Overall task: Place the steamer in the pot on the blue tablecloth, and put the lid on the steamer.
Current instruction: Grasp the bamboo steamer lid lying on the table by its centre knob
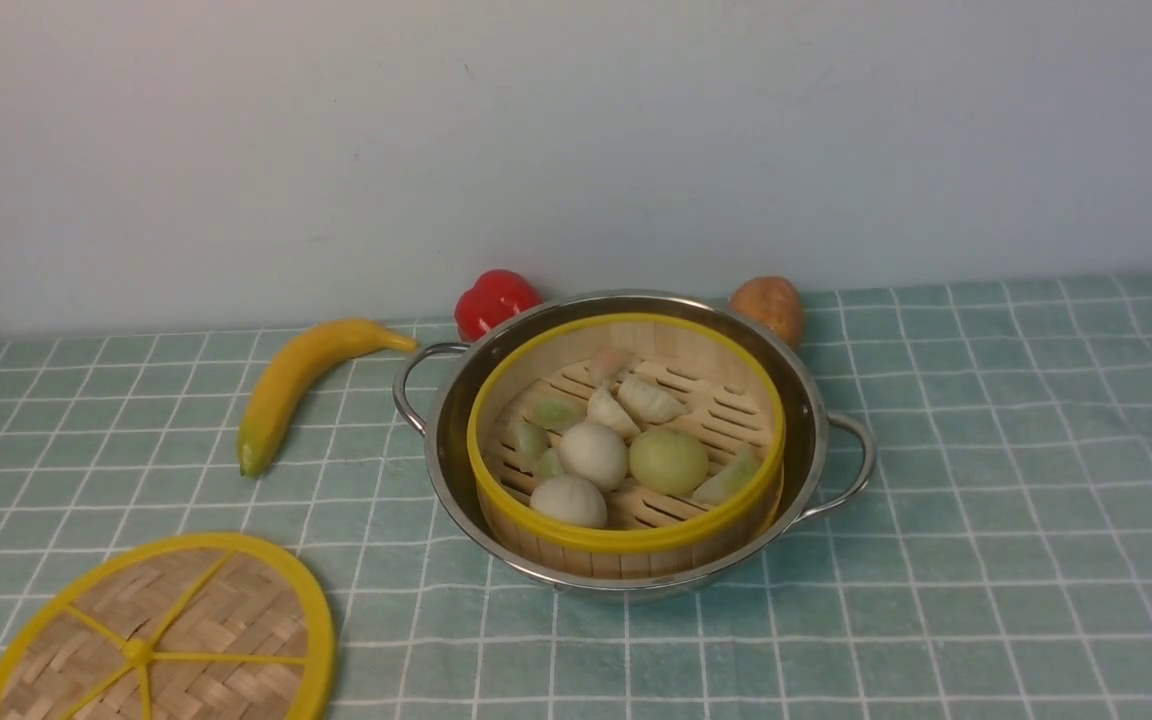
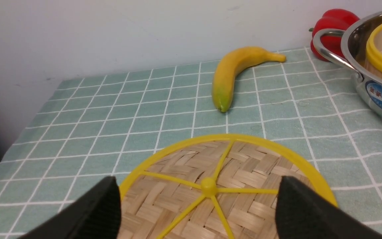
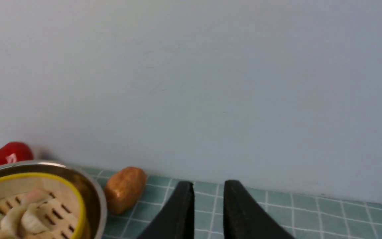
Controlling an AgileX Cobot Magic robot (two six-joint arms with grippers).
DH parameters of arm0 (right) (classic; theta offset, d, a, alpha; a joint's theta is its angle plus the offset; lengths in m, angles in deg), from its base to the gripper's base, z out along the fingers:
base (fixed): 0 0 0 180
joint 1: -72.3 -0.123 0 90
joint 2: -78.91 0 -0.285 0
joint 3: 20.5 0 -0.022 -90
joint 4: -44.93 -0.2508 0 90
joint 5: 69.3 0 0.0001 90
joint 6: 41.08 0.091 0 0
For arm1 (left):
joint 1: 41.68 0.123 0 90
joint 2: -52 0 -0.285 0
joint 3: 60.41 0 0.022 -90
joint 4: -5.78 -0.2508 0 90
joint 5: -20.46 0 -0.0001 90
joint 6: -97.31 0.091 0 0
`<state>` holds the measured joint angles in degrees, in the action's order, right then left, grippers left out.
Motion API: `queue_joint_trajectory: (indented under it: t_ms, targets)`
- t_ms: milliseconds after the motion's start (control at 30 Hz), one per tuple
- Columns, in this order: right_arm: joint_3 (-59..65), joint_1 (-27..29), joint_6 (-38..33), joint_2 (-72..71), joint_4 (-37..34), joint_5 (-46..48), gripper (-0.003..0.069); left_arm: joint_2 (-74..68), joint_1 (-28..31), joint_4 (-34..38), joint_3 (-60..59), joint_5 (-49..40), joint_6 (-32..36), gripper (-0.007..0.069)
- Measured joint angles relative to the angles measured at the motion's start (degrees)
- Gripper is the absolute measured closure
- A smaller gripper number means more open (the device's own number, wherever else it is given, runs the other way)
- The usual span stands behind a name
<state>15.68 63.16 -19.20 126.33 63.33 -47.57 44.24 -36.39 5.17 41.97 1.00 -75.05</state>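
Lid point(image 2: 244, 172) at table's point(image 1: 986, 520) near-left corner: I judge light, stiff, flat; best pinch at central knob point(image 2: 208, 183). My left hand point(image 2: 198, 186) spread, framing knob; right hand point(image 3: 209, 191) narrowly parted, empty.

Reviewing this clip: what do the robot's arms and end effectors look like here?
Only the end effectors show, in the wrist views. The left end effector and right end effector each have two matte black fingers, broad at the base and tapering to blunt tips. No cables, markings or arm links are visible; the front view shows neither arm.
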Motion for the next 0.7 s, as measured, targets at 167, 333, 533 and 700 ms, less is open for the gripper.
queue_joint_trajectory:
  t_ms: [167,333,533,700]
  targets:
    - [14.82,6.38,0.15,-15.97,1.16,-9.81,0.0472,0.0,0.0,0.0,0.0,0.0,0.0,0.0046]
    - [24.15,7.03,0.15,-26.95,1.44,-11.45,0.0445,0.0,0.0,0.0,0.0,0.0,0.0,0.0046]
    - [33.04,7.03,0.15,-35.42,2.14,-11.77,0.0419,0.0,0.0,0.0,0.0,0.0,0.0,0.0046]
    - [39.79,7.03,0.41,-39.33,2.27,-12.16,0.0419,0.0,0.0,0.0,0.0,0.0,0.0,0.0046]
